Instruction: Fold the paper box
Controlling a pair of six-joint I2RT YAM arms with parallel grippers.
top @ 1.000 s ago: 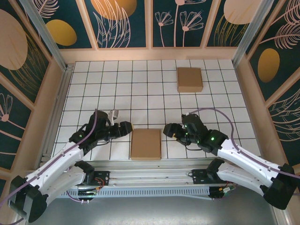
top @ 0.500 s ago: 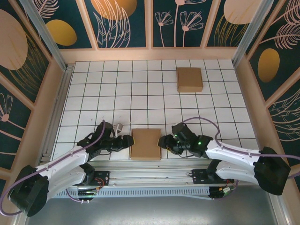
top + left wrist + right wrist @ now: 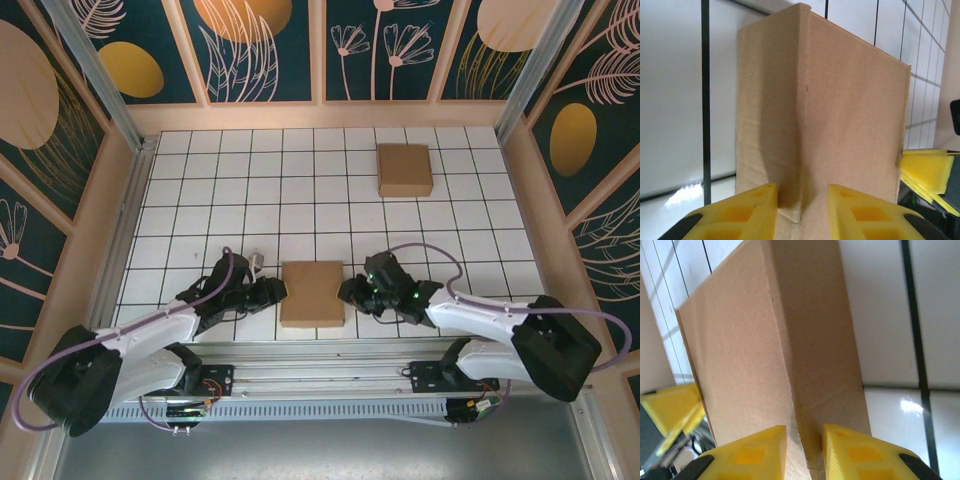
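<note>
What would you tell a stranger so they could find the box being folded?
Look at the white gridded table, then along its near edge. The brown cardboard box there sits between the left gripper and right gripper. Its lookalike, the other box, stands alone at the table's far side.

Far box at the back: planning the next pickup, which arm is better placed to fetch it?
Right. The far box lies right of centre, nearer the right gripper than the left gripper.
</note>
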